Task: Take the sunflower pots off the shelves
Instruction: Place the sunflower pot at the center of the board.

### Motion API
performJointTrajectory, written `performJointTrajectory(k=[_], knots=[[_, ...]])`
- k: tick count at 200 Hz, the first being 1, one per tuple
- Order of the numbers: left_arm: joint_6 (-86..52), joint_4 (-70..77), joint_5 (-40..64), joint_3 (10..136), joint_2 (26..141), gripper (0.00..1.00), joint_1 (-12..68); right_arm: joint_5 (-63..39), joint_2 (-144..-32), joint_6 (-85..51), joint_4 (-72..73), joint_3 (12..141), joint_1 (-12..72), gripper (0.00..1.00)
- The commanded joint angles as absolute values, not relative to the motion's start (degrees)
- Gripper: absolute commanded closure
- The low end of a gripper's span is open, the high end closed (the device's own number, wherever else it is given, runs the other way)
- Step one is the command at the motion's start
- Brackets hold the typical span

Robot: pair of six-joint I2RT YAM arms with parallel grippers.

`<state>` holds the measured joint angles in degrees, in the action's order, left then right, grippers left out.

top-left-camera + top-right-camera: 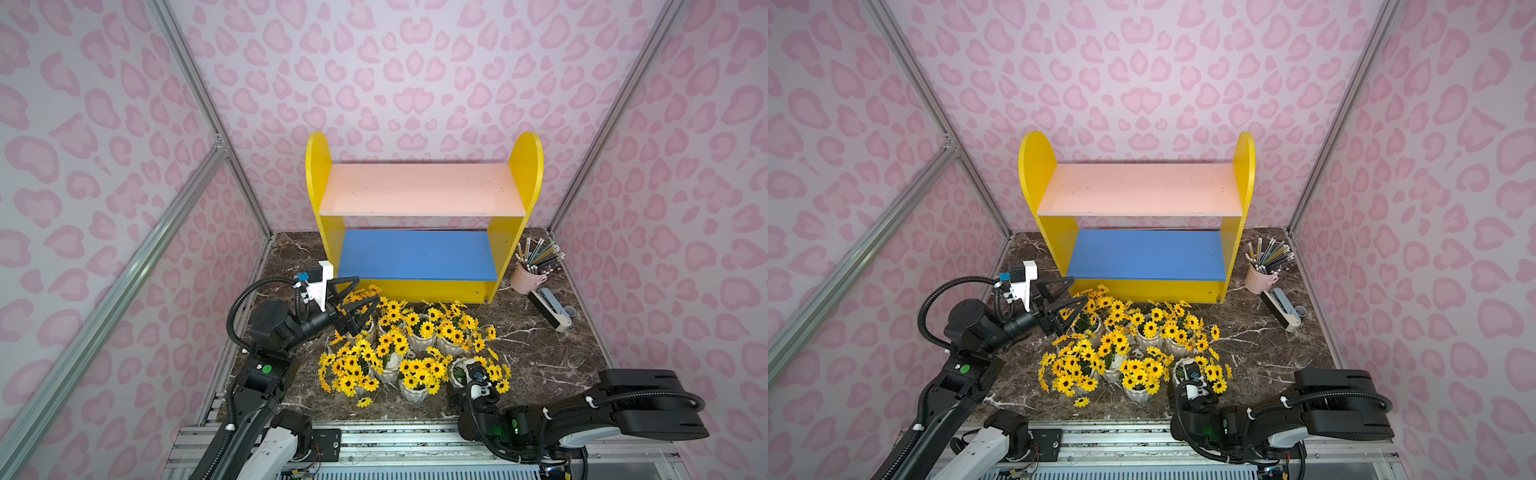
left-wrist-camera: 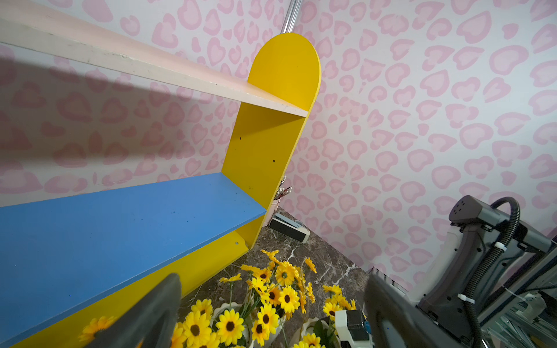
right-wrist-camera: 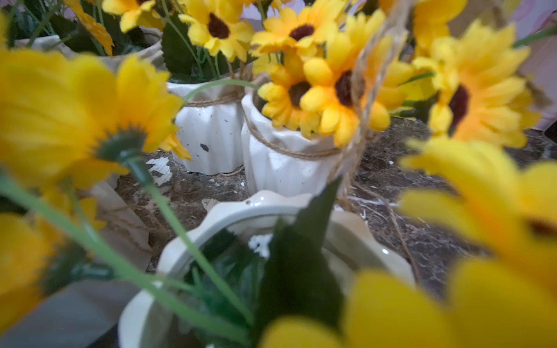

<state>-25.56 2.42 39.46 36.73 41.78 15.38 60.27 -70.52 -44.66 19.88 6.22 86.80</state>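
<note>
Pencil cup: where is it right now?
In both top views the pink pencil cup stands on the marble table at the back right. It is just right of the shelves, with a black-and-grey gadget directly in front of it.

We find no writing, label, brand or number that can be read in any of the views (the green dot [image 1: 266,368] on the left arm [image 1: 249,415] is a plain mark with no letters on it).
</note>
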Motion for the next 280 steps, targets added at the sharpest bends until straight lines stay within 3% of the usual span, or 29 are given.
performJointTrajectory(k=[1,56,108,151,177,268,280], knots=[[-25.40,4.21,39.73,36.93,41.84,0.03,15.38,59.14,-68.28,-39.66,25.91,5.50,86.79,0.01],[-25.49,4.31,39.91,36.96,41.88,0.03,15.38,55.89,-59.85,-37.29,22.37,4.16,85.40,0.01],[-25.40,4.07,39.84,37.02,41.56,0.03,15.44,56.03,-62.32,-37.00,17.47,8.14,85.51,0.01],[-25.22,3.96,39.84,37.18,40.96,0.03,15.38,57.29,-57.55,-38.80,5.56,12.42,84.91,0.01],[-25.22,3.93,39.90,37.17,40.53,0.03,15.38,52.59,-54.88,-33.09,9.44,11.64,83.14,0.01],[-24.32,1.84,37.53,37.86,40.35,0.03,15.42,53.33,-49.49,-23.06,-6.26,30.24,83.29,0.01],[-23.63,-0.37,33.85,38.49,40.34,0.03,15.40,52.59,-49.94,-27.20,-15.04,35.54,81.76,0.07]])
